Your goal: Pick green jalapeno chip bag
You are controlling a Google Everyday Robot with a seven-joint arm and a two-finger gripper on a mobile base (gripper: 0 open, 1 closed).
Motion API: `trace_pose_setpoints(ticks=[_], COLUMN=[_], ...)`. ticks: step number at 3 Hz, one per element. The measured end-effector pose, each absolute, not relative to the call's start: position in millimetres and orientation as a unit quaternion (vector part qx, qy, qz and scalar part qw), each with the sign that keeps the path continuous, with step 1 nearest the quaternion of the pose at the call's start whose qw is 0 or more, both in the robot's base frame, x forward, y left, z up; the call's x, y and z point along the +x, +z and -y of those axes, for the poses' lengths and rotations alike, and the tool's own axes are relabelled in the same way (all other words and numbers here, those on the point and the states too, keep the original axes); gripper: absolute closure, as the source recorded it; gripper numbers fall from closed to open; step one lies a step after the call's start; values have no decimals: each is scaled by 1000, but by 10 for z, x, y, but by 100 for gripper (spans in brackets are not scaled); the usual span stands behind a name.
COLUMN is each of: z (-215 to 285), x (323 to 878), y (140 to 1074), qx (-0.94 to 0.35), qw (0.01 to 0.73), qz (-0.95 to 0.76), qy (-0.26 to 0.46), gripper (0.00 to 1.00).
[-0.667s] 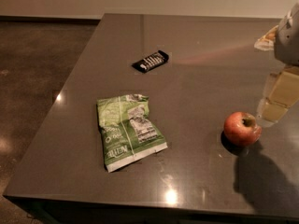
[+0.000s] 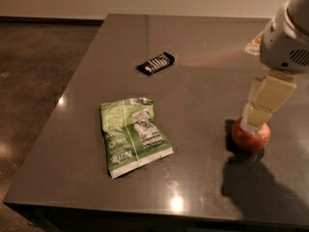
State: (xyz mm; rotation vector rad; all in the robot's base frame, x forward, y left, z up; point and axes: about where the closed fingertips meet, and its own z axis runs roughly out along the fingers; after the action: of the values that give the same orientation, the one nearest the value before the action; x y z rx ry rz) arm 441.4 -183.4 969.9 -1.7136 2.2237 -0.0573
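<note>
The green jalapeno chip bag lies flat on the dark table, left of centre, wrinkled, with white edges, white print and a label panel facing up. My gripper hangs at the right side of the view, cream coloured, directly above and in front of a red apple. It is well to the right of the bag and not touching it.
A small black bar wrapper lies farther back on the table. The apple sits near the right edge of the view. The table's left edge and front edge border a brown floor.
My arm has moved slightly left, so the gripper now covers the top of the apple. The bag, wrapper and apple have not moved.
</note>
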Motion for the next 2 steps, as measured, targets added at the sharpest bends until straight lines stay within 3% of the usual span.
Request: trace_pose_setpoints(ticks=[2], z=[881], x=[4383], y=[9527], qx=[-624], qw=[179], qz=[-760], qy=[18], gripper=[0])
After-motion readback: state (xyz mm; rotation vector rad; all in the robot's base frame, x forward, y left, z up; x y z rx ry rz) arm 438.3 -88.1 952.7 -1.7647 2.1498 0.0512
